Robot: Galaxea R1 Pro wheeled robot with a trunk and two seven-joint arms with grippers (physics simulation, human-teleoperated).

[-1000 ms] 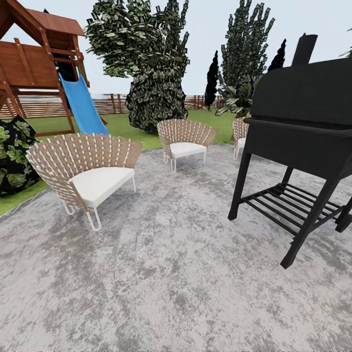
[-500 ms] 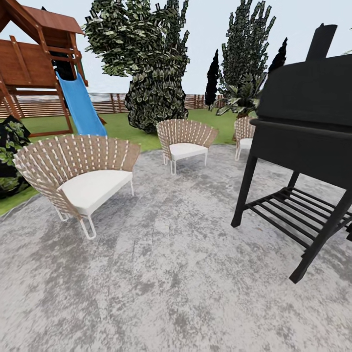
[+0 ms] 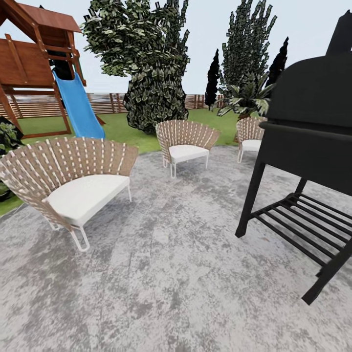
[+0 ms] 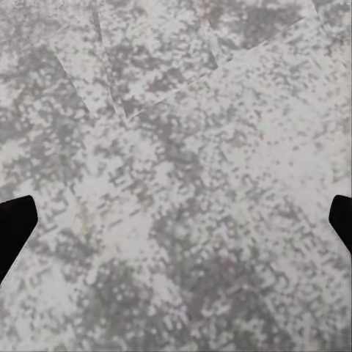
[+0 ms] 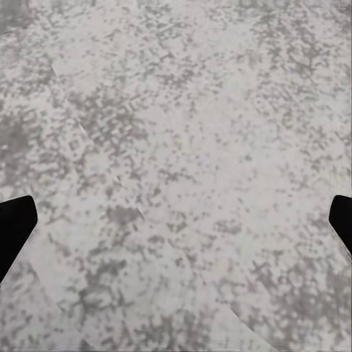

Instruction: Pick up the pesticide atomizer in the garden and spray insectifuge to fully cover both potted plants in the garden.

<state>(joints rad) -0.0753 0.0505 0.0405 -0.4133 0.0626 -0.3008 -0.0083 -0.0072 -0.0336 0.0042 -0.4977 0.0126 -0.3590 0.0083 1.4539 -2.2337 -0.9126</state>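
Note:
I stand on the garden's round mottled grey patio (image 3: 161, 274), with green lawn (image 3: 122, 128) and a wooden fence (image 3: 110, 102) beyond it. The pesticide atomizer and the two potted plants are out of view. My left gripper (image 4: 176, 227) hangs open over bare paving, its dark fingertips (image 4: 13, 227) far apart with nothing between them. My right gripper (image 5: 176, 227) is open too, above the same grey paving, and holds nothing.
A black grill (image 3: 308, 146) on legs stands close at the right. Three wicker seats ring the patio: near left (image 3: 73, 181), middle (image 3: 186, 142), far right (image 3: 250, 137). Behind are big trees (image 3: 151, 63), a palm (image 3: 247, 98) and a playset with a blue slide (image 3: 78, 107).
The whole head view has shifted: the near seat has slid left and looms larger, and the grill sits further right and closer. This is the camera's own motion; the things have not moved.

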